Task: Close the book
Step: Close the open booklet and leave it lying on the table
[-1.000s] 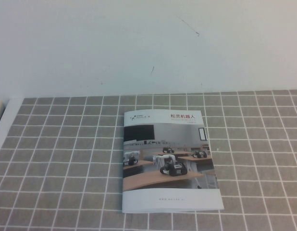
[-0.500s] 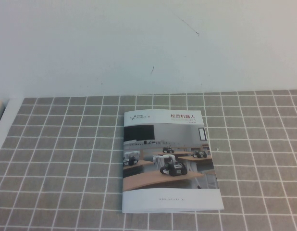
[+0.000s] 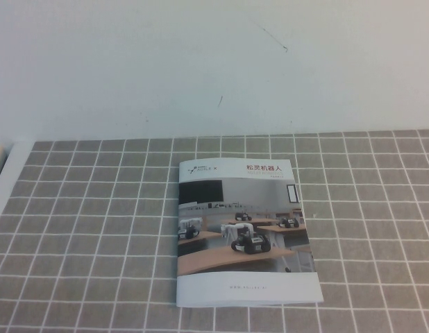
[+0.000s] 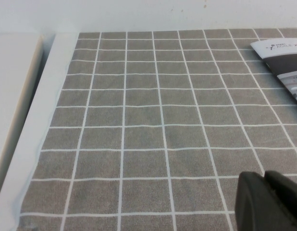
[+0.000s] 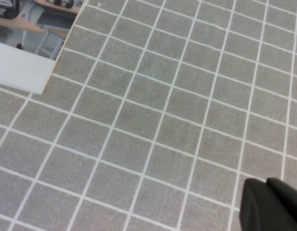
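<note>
- Book point(image 3: 246, 232) lies flat and closed on the mat, front cover up. It sits near the middle of the mat, toward the near edge.
- Long axis runs from the robot's side toward the far white surface. The title end points away from the robot, so the red heading and small logo read upright from its side.
- Cover: white band at the far end, a photo of small robots on wooden desks in the middle, and a white band with fine print at the near end.
- Cannot tell which long edge is the spine.
- Left gripper point(image 4: 266, 192): a dark shape low over bare mat, well to the book's left. The book's far-left corner point(image 4: 283, 62) shows beyond it. Touching nothing; clenched or released, cannot tell.
- Right gripper point(image 5: 268, 204): a dark shape over bare mat, to the book's right and nearer the robot. The book's near-right corner point(image 5: 23, 67) shows apart from it. Touching nothing; grip state cannot be told.
- Surface: grey mat point(image 3: 82, 229) ruled in white grid lines, lying flat.
- White table strip point(image 4: 43, 120) borders the mat's left edge, with a pale slab point(image 4: 14, 96) just beside that.
- Beyond the mat is a plain white surface point(image 3: 200, 69) with a few thin dark marks point(image 3: 284, 48).
</note>
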### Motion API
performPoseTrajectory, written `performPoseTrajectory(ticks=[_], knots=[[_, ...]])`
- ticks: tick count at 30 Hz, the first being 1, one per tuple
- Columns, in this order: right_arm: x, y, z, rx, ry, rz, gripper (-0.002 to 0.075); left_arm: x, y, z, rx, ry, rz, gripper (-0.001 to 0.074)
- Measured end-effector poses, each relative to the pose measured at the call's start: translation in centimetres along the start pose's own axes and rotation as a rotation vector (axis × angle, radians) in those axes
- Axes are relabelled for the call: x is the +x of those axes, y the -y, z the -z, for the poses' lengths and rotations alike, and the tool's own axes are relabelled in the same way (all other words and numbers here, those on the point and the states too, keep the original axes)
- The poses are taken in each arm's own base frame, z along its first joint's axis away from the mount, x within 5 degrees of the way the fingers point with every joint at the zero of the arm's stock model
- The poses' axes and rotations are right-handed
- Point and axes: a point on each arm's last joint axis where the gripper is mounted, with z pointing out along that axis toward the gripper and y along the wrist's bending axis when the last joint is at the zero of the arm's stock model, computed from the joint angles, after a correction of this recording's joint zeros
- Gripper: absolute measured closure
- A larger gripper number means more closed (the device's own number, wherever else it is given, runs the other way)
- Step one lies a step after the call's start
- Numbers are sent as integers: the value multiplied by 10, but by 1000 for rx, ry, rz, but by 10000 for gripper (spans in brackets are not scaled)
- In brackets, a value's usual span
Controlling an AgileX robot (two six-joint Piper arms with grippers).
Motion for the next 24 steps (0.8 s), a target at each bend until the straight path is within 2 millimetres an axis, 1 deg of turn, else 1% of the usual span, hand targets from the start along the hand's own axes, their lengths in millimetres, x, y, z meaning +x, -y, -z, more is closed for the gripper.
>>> performPoseTrajectory(ticks=[4, 7, 9, 14, 16, 24], knots=[[8, 2, 12, 30, 96, -6, 729, 0, 0, 0, 0, 0, 0, 737], [21, 4, 11, 92, 174, -41, 729, 0, 0, 0, 0, 0, 0, 737], [32, 3, 5, 132, 231, -64, 729, 0, 0, 0, 0, 0, 0, 737], [69, -1, -26, 216, 308, -104, 729, 0, 0, 0, 0, 0, 0, 737], [77, -2, -33, 236, 329, -111, 729, 0, 0, 0, 0, 0, 0, 737], [81, -2, -35, 234, 322, -127, 729, 0, 0, 0, 0, 0, 0, 737]])
